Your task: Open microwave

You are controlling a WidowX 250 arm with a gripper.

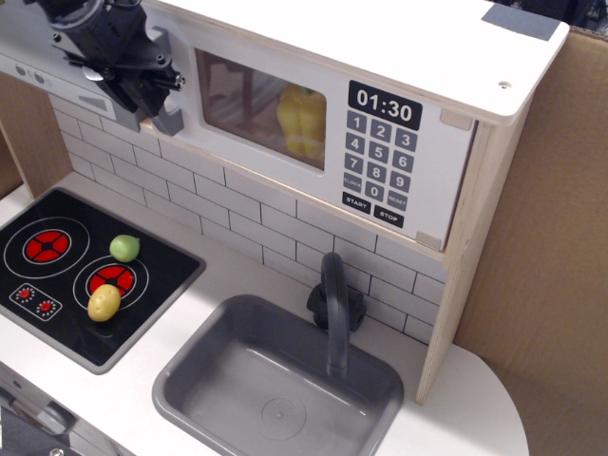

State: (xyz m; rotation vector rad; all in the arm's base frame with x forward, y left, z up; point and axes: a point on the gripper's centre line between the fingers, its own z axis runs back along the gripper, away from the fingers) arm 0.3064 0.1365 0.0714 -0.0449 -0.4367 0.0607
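The microwave (423, 161) sits in the upper shelf of the toy kitchen, with a black 01:30 display (385, 106) and grey keypad on its right side. Its pale door (249, 147) has a clear window, and a yellow pepper (302, 119) shows behind it. The grey bar handle (171, 120) runs down the door's left edge. My black gripper (142, 93) is at the top left with its fingers closed around the handle's middle. The door looks flush or barely ajar; I cannot tell which.
The grey range hood (24, 43) is left of the gripper. Below are a black stovetop (142, 285) with a green ball (124, 247) and a yellow ball (104, 302), a grey sink (275, 394) with a dark faucet (334, 304), and a cardboard wall (551, 247) on the right.
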